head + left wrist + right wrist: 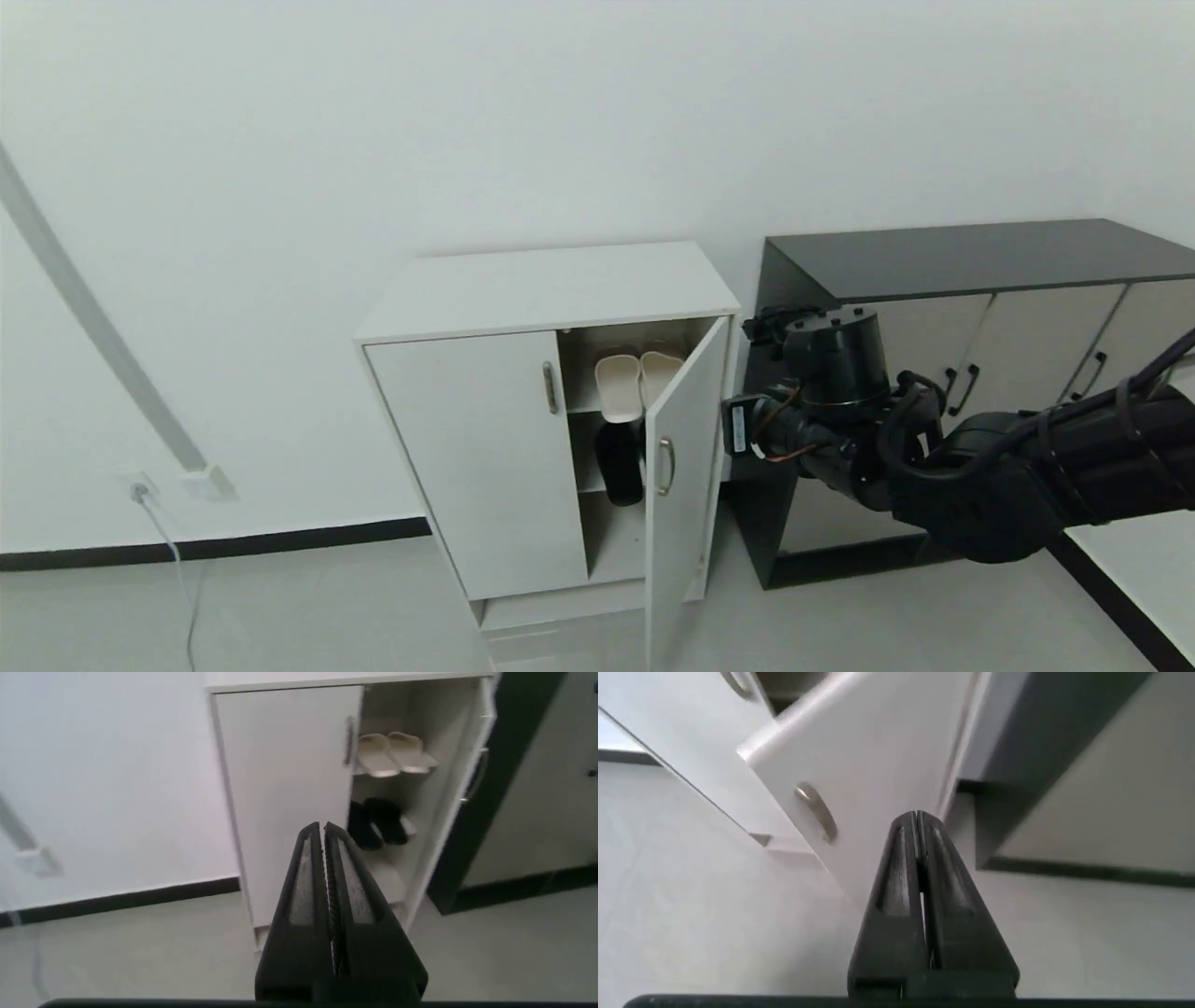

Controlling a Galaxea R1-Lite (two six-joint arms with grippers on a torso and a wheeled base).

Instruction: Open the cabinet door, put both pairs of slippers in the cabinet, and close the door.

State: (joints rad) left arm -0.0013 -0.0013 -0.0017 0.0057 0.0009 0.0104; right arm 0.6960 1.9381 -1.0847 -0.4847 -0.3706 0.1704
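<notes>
Already stowed in cabinet (541, 289): white slippers (635, 378) above black slippers (619, 462). Door (691, 532) swung open at 3 o'clock. Right gripper (920, 821) clenched, empty, near door's outer face; push best applied near handle (665, 467), toward 9 o'clock. Left gripper (323, 831) clenched, empty.

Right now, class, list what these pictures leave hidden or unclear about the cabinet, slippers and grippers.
- Head view: the closed left door hides that half of the cabinet.
- Head view: the open door covers part of the black slippers.
- Right wrist view: the right gripper itself covers whether it touches the open door.
- Head view: the bottom edge cuts off the open door's foot.
</notes>
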